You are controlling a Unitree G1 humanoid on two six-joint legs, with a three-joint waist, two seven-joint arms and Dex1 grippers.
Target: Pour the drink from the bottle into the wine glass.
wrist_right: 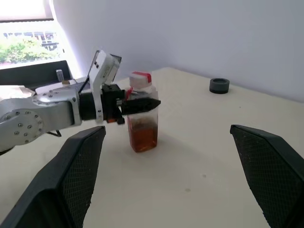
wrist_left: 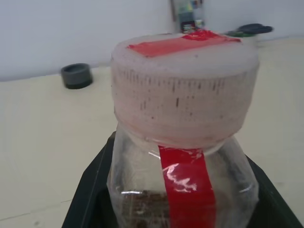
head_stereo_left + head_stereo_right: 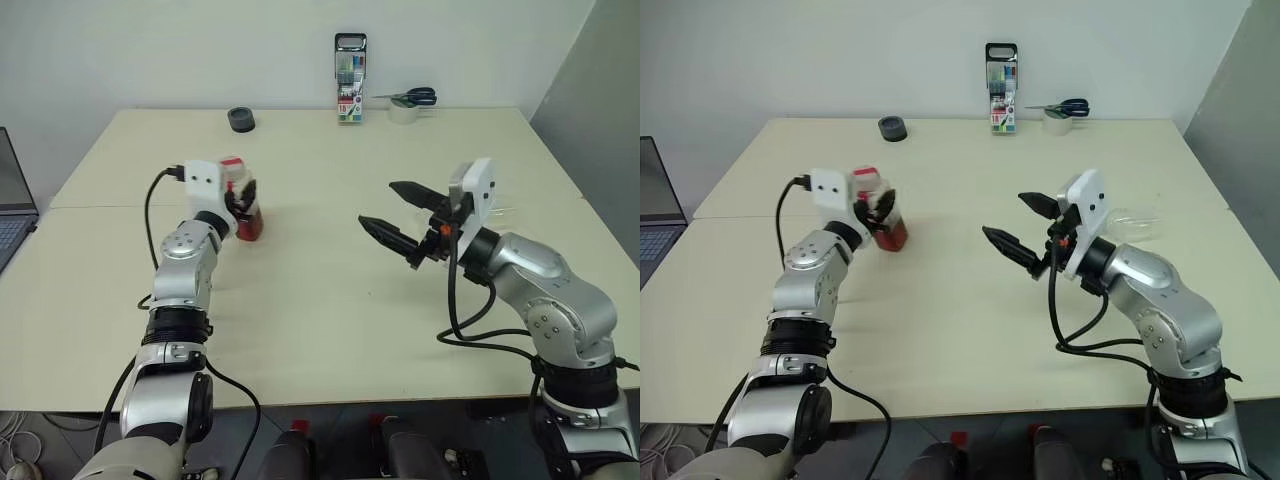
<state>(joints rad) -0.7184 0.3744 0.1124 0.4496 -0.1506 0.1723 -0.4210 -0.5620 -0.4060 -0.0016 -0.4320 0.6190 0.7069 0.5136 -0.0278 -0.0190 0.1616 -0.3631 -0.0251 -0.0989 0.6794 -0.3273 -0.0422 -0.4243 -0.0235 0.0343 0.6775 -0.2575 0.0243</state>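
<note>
My left gripper point(image 1: 137, 105) is clamped on the bottle point(image 1: 141, 121), its black fingers point(image 1: 145, 105) pinching the clear body just under the cap. The bottle stands upright on the desk point(image 3: 320, 300), on its left half, with the drink point(image 1: 142, 135) filling roughly the lower half as an amber-brown layer. In the left wrist view I see the cap point(image 2: 183, 90) close up, pale and ribbed with a red strip across the top, and the red label strip point(image 2: 185, 187) running down the body.

My right gripper point(image 3: 400, 215) is held above the desk on the right half, fingers spread wide, nothing between them, pointing toward the bottle and well apart from it.

The wine glass point(image 3: 1133, 222) lies beyond my right wrist near the desk's right side; it is partly hidden and I cannot tell how it sits.

Along the far edge: a grey tape roll point(image 3: 241, 120), an upright marker case point(image 3: 350, 78), scissors point(image 3: 412, 97) resting on another roll. A laptop point(image 3: 12, 200) sits off the left edge.
</note>
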